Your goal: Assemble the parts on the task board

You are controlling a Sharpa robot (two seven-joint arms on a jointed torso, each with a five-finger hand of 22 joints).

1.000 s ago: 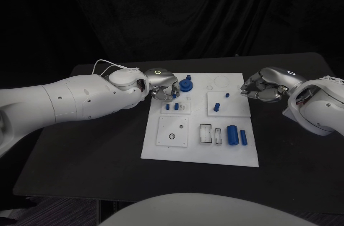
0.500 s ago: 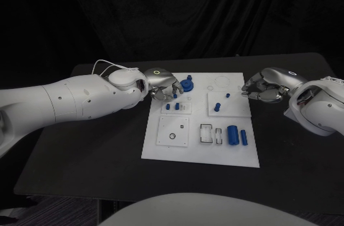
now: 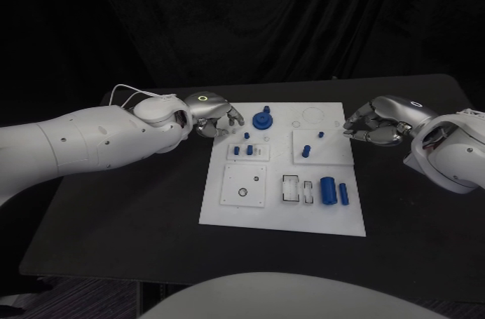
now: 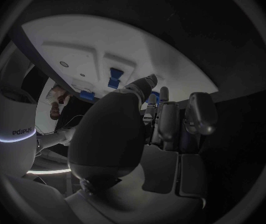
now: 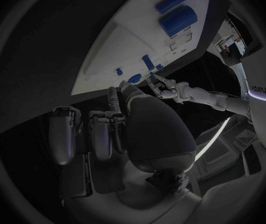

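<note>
**Both hands at the board's far corners**

The board (image 3: 283,214) lies mid-table, its blue parts (image 3: 327,190) spread over it: a round knob (image 3: 263,119) near the far edge, small pegs (image 3: 242,150) in the middle, two cylinders toward the right side. The left hand (image 3: 214,116) hovers just off the far left edge, fingers curled, holding nothing. The right hand (image 3: 376,125) sits at the far right edge, fingers curled in, empty. Bare black table (image 3: 121,221) surrounds the board on all sides; dark drapes behind.

A white task board (image 3: 283,217) lies flat mid-surface. Blue parts dot it: a round knobbed piece (image 3: 263,119) at the far edge, small pegs (image 3: 242,150) mid-board, two cylinders (image 3: 329,190) lying near-right.
</note>
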